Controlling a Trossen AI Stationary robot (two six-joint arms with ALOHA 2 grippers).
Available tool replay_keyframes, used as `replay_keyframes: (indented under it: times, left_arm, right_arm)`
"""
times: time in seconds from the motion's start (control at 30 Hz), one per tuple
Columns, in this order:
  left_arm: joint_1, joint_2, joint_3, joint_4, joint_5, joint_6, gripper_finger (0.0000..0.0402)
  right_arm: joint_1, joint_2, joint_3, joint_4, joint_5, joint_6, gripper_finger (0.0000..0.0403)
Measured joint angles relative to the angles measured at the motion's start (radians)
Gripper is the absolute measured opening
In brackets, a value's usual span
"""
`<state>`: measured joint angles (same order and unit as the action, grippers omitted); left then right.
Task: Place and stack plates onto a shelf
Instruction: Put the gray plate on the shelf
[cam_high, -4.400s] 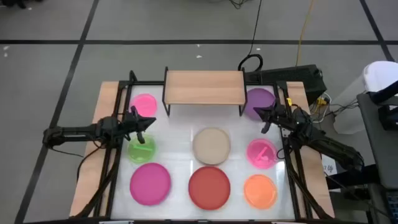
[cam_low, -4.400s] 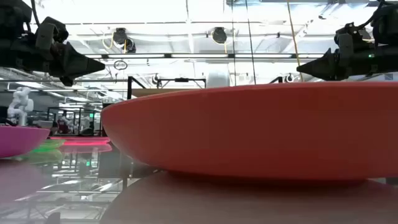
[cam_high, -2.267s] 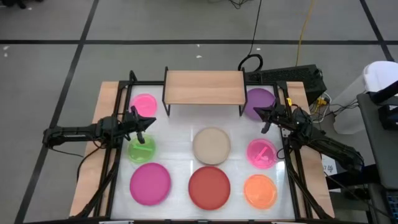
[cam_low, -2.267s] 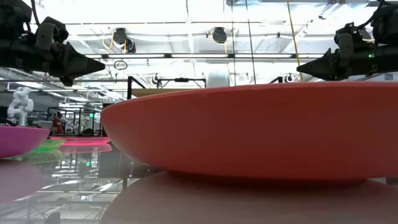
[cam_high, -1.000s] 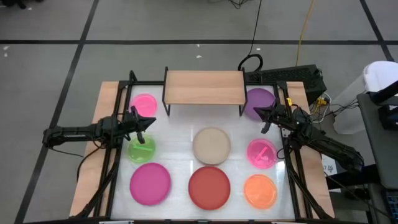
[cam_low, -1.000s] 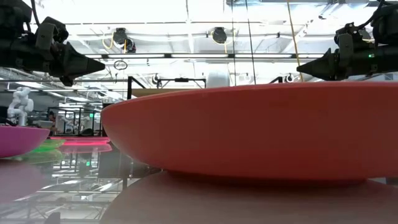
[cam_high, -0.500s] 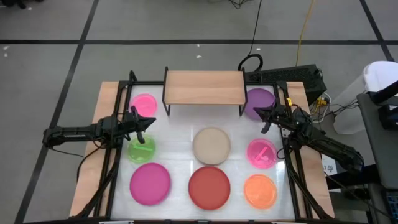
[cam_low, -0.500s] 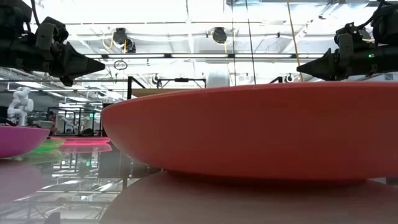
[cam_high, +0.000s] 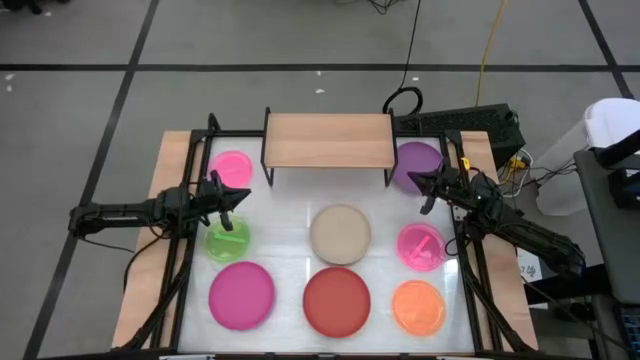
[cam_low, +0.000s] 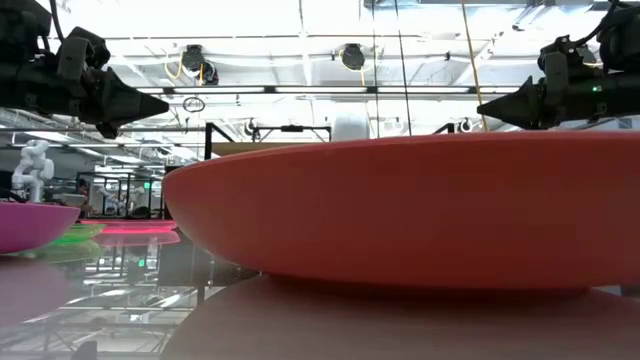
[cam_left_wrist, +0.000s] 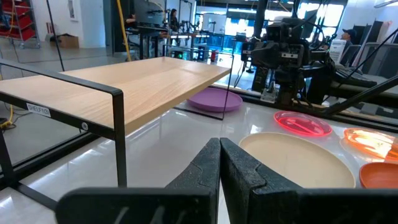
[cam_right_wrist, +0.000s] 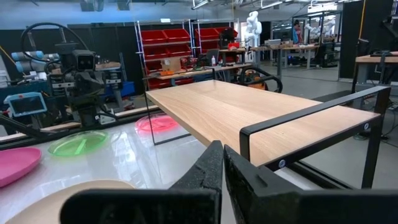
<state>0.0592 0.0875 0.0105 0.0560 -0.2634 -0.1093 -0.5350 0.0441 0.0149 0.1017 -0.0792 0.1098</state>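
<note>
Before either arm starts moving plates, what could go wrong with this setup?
1. The purple plate lies beside the shelf, close to its black leg; lifting it could knock the frame.
2. The red plate, magenta plate and orange plate sit close together along the near edge, so a reach for one may nudge a neighbour.
3. Both the left gripper and right gripper are shut and must open before grasping.
</note>
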Motion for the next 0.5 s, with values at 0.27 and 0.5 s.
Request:
replay_keyframes:
  times: [0.27, 0.5]
  left_arm:
    - [0.000, 0.000, 0.000, 0.000, 0.000, 0.000, 0.0012]
    - [0.000, 0.000, 0.000, 0.000, 0.000, 0.000, 0.0012]
  right_arm:
    - [0.000, 0.000, 0.000, 0.003, 0.000, 0.091, 0.0002]
    - [0.000, 0.000, 0.000, 0.063, 0.000, 0.095, 0.0002]
